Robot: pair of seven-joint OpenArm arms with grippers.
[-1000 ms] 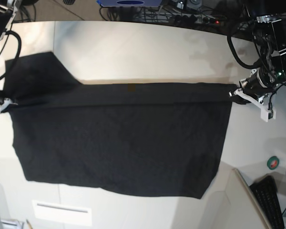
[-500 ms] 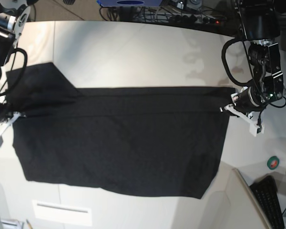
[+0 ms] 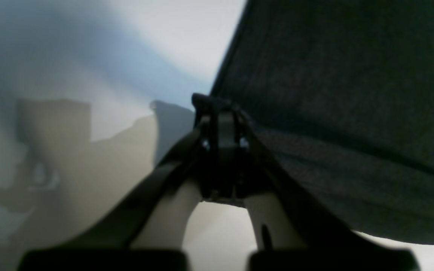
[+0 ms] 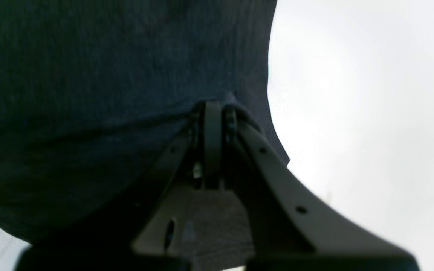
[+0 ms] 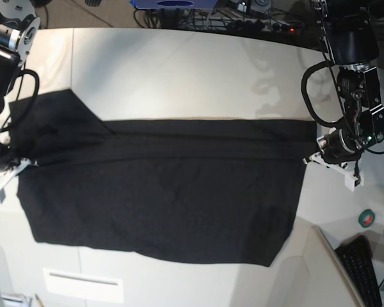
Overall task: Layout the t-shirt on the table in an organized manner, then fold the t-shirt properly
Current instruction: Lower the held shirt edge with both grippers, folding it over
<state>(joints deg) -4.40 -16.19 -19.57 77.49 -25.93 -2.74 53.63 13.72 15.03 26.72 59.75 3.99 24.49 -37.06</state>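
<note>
Both arms are held low at opposite table [image 5: 179,70] sides; each end effector, left [image 5: 312,158] and right [image 5: 22,164], is seemingly clamped on the t-shirt [image 5: 166,192] stretched between them.

The t-shirt [image 5: 166,192] print seems hidden (perhaps face-down).

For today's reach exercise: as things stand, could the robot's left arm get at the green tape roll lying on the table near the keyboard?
Probably not at once. The left gripper is shut on the t-shirt. The tape roll lies on that arm's side, on bare table, nothing between, so letting go should free it.
</note>
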